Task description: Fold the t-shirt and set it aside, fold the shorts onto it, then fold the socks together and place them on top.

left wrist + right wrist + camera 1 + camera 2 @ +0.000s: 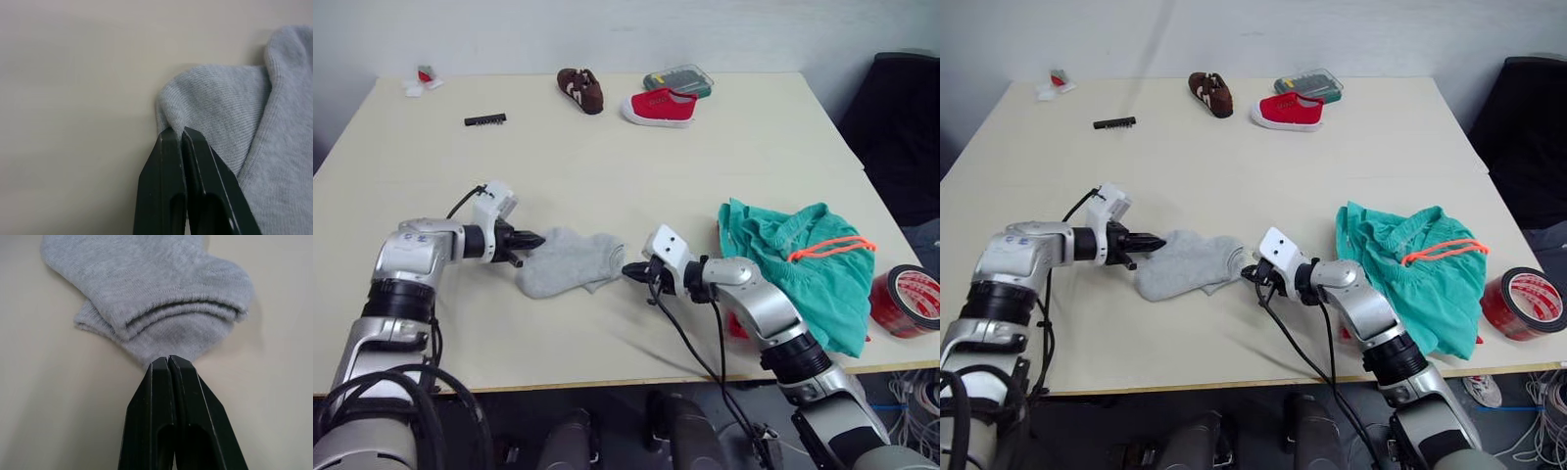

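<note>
The light grey socks [566, 260] lie stacked on the table [607, 176] near its front edge. My left gripper [536, 239] is shut on their left edge, pinching a fold of knit [171, 117]. At the opposite end, by the cuffs, my right gripper [628, 268] is shut on the socks [161, 308]. The teal-green shorts [803, 264] with an orange drawstring [832, 247] lie crumpled to the right, beyond my right arm. A small patch of the red t-shirt [736, 326] peeks out from under the shorts; the rest of it is hidden.
At the far edge sit a brown shoe [579, 89], a red canvas shoe [659, 106] and a green case [677, 78]. A black strip [484, 119] and a small object [424, 78] lie far left. A red tape roll [906, 299] stands at the right edge.
</note>
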You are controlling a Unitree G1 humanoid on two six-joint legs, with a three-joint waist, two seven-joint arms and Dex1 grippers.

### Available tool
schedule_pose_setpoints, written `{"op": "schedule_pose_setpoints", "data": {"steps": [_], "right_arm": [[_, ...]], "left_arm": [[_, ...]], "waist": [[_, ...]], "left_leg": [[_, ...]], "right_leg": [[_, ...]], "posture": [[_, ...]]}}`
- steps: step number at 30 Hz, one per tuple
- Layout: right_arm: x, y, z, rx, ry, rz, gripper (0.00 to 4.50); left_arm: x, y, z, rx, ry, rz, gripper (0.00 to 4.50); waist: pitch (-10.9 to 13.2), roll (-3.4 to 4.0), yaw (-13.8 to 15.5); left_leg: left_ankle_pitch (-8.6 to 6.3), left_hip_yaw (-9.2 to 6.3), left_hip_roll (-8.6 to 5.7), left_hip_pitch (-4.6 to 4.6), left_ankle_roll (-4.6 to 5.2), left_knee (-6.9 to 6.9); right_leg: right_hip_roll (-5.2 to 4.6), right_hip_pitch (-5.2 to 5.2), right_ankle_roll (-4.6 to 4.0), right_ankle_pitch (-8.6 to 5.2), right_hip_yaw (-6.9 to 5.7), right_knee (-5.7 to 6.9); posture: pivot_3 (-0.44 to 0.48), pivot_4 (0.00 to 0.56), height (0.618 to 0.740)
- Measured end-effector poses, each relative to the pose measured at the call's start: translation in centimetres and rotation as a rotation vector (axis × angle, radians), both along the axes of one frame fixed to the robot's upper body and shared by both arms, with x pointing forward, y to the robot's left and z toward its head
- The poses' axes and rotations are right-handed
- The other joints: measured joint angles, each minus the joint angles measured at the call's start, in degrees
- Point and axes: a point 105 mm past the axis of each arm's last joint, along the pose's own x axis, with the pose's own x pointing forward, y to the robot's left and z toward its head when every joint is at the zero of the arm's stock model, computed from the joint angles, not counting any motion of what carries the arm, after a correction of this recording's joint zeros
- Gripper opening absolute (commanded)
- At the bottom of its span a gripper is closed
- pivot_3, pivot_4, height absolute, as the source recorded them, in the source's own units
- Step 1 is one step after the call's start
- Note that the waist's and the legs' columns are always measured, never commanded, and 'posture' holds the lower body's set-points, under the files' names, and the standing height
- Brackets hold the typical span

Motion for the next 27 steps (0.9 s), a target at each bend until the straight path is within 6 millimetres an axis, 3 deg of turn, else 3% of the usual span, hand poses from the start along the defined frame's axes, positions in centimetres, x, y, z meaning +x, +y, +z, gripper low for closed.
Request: {"op": "schedule_pose_setpoints", "data": {"steps": [4, 10, 15, 16, 18, 23, 25, 27], "right_arm": [[-0.4, -1.1, 0.1, -0.038, -0.011, 0.059, 0.05], [-0.9, -0.8, 1.1, -0.015, -0.045, 0.137, 0.05], [-1.9, 0.3, 3.5, 0.002, -0.143, 0.242, 0.05], [-2.0, 0.4, 3.6, -0.003, -0.158, 0.254, 0.43], [-2.2, 0.6, 3.4, -0.024, -0.171, 0.274, 0.96], [-2.1, 1.0, 3.8, -0.069, -0.234, 0.319, 2.73], [-2.2, 1.3, 4.0, -0.075, -0.253, 0.340, 3.41], [-2.0, 2.0, 3.9, -0.085, -0.257, 0.362, 3.41]], "left_arm": [[-2.7, 0.8, -0.6, 0.014, 0.038, 0.012, 0.00], [-6.4, 1.3, -1.3, 0.031, 0.085, 0.053, 0.00], [-6.4, 2.4, -0.9, 0.036, 0.047, 0.137, 0.00], [-6.3, 2.7, -0.6, 0.028, 0.035, 0.150, 0.48], [-6.6, 3.1, 0.0, 0.017, 0.010, 0.151, 0.98], [-9.3, 3.4, 2.6, 0.118, -0.123, 0.011, 2.60], [-10.3, 3.1, 2.9, 0.145, -0.148, -0.049, 2.64], [-11.9, 2.6, 2.4, 0.151, -0.135, -0.123, 2.64]], "waist": [[0.00, 0.01, -0.23], [0.00, 0.02, 0.00], [0.00, 0.01, 0.18], [0.00, 0.01, 0.18], [0.00, 0.01, 0.12], [0.02, 0.04, -0.14], [0.03, 0.06, 0.01], [0.03, 0.05, -0.12]], "left_leg": [[-0.02, 0.01, 0.04, 0.07, -0.04, -0.05], [-0.04, 0.03, 0.06, 0.16, -0.10, -0.08], [-0.08, -0.01, 0.05, 0.17, -0.16, -0.06], [-0.08, -0.02, 0.05, 0.17, -0.18, -0.07], [-0.11, -0.02, 0.05, 0.16, -0.22, -0.10], [-0.14, 0.02, 0.07, 0.12, -0.26, -0.17], [-0.16, 0.00, 0.07, 0.12, -0.27, -0.18], [-0.17, 0.01, 0.07, 0.12, -0.26, -0.16]], "right_leg": [[0.01, 0.00, -0.02, -0.02, 0.03, 0.00], [0.00, 0.03, -0.04, -0.02, 0.11, 0.02], [-0.03, 0.02, -0.05, -0.03, 0.08, -0.08], [-0.03, 0.02, -0.05, -0.03, 0.07, -0.07], [-0.03, 0.01, -0.05, -0.03, 0.07, 0.00], [-0.03, -0.06, -0.12, -0.07, 0.06, -0.07], [-0.03, -0.05, -0.14, -0.08, 0.05, -0.11], [-0.05, -0.05, -0.15, -0.09, 0.06, -0.21]], "posture": [[0.000, 0.150, 0.740], [0.000, 0.150, 0.740], [0.000, 0.150, 0.740], [0.000, 0.150, 0.740], [0.000, 0.150, 0.740], [0.000, 0.150, 0.740], [0.000, 0.150, 0.740], [0.000, 0.150, 0.740]]}}
